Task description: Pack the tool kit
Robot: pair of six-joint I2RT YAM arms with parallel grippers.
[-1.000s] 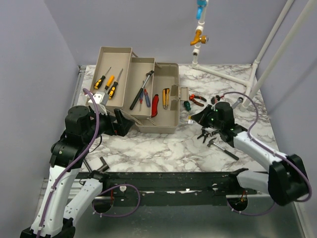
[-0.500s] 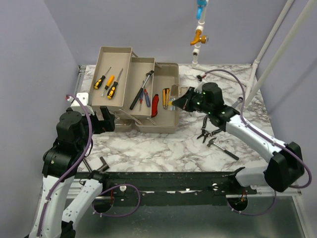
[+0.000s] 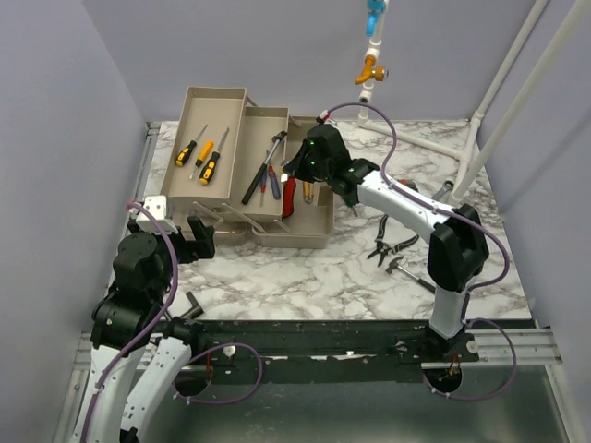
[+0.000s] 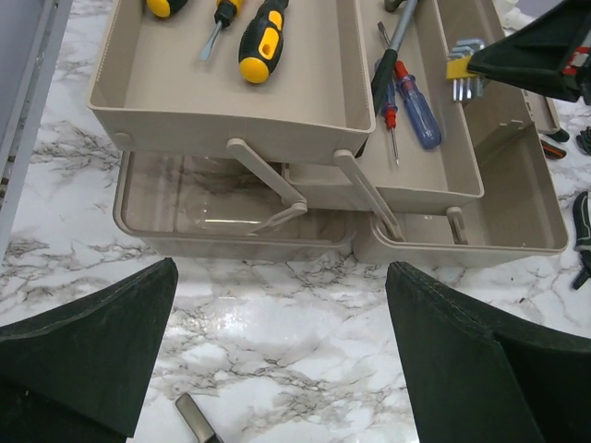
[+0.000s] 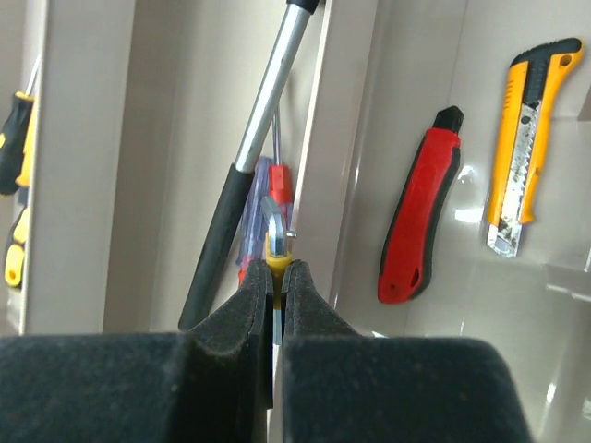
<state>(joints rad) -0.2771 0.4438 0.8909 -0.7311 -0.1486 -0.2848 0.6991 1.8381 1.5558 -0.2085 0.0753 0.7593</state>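
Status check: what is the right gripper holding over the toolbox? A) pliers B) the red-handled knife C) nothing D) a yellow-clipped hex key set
D: the right gripper is shut on the hex key set, its yellow clip and metal keys showing between the closed jaws, above the open toolbox.

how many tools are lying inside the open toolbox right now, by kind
screwdrivers: 5
knives: 2
long chrome tool with black grip: 1
total: 8
hex key set in the right gripper not counted
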